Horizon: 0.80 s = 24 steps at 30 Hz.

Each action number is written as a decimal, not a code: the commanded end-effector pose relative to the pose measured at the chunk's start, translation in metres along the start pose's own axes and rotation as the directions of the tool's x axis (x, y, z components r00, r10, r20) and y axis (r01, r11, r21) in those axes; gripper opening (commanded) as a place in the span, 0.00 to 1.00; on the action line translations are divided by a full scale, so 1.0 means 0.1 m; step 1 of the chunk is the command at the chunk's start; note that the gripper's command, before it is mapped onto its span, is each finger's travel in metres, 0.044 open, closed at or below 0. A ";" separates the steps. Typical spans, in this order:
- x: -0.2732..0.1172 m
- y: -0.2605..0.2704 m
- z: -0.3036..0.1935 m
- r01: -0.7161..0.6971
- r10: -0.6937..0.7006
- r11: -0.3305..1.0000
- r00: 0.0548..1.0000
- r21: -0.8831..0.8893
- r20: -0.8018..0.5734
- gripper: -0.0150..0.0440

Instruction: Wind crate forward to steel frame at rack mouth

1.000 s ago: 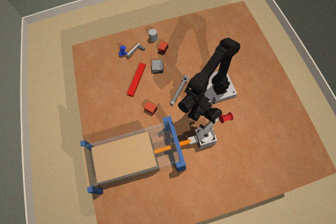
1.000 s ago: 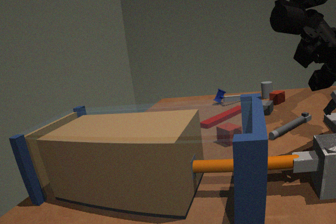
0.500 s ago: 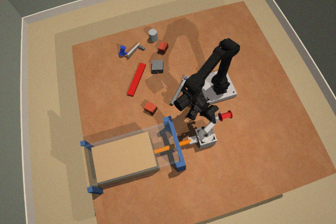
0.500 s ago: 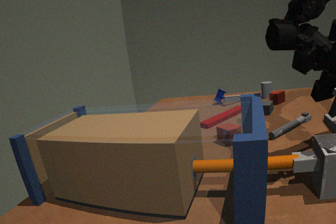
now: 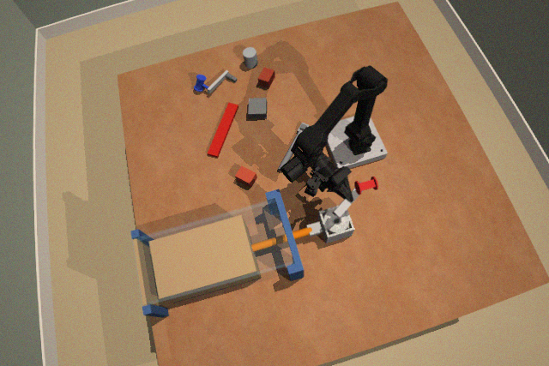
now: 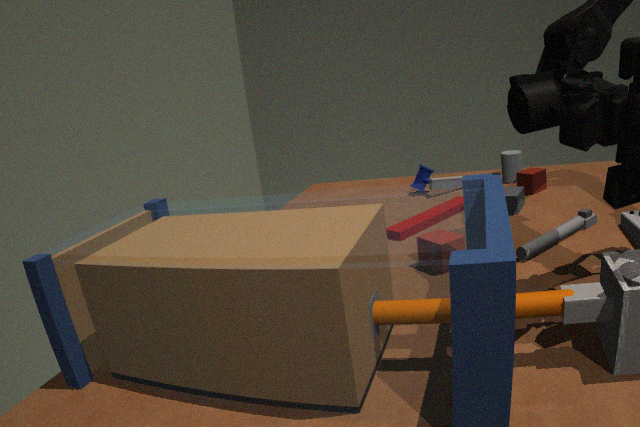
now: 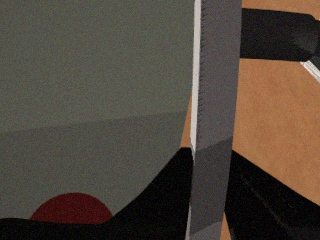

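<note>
My gripper [image 5: 349, 195] [image 7: 204, 157] is shut on the grey arm of the red-knobbed winch handle [image 5: 342, 207] [image 7: 217, 90]. Its red knob [image 5: 366, 184] [image 7: 74, 209] is to one side, and its dark key shaft [image 7: 275, 34] sticks out sideways in the wrist view. The handle is above or beside the winch [image 5: 340, 235] [image 6: 628, 331]; the height of the key over the round hole is unclear. The tan crate [image 5: 202, 255] [image 6: 222, 324] sits flat in the cubby. An orange strap [image 5: 264, 244] [image 6: 413, 311] joins it to the winch. A gap separates its front from the blue frame [image 5: 283, 222] [image 6: 481, 339].
A blue-knobbed handle [image 5: 200, 81] [image 6: 422, 177], grey cylinder [image 5: 250, 57] [image 6: 511, 166], red bar [image 5: 223, 129] [image 6: 426, 218], grey block [image 5: 256, 108] and two red blocks [image 5: 266, 77] [image 5: 245, 176] lie on the bench. A grey wrench-like tool [image 6: 558, 236] lies near the arm's base [image 5: 374, 153].
</note>
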<state>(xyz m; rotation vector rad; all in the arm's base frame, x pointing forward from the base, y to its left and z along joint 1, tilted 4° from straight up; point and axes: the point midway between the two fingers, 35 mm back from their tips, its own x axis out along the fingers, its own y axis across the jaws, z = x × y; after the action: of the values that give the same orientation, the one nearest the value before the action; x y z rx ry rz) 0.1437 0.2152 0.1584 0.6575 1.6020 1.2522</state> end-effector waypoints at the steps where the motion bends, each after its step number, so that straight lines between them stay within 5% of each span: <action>1: -0.01 0.02 0.00 -0.094 0.094 0.996 0.996 -0.001 0.003 0.25; 11: 0.00 0.02 0.01 -0.246 0.246 0.969 0.969 0.000 0.001 0.25; 24: 0.01 -0.03 -0.01 -0.235 0.235 0.972 0.972 0.002 -0.005 0.25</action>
<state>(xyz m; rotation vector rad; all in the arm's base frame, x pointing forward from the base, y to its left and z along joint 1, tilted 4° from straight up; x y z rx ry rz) 0.1431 0.2156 0.1579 0.8667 1.5625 1.4249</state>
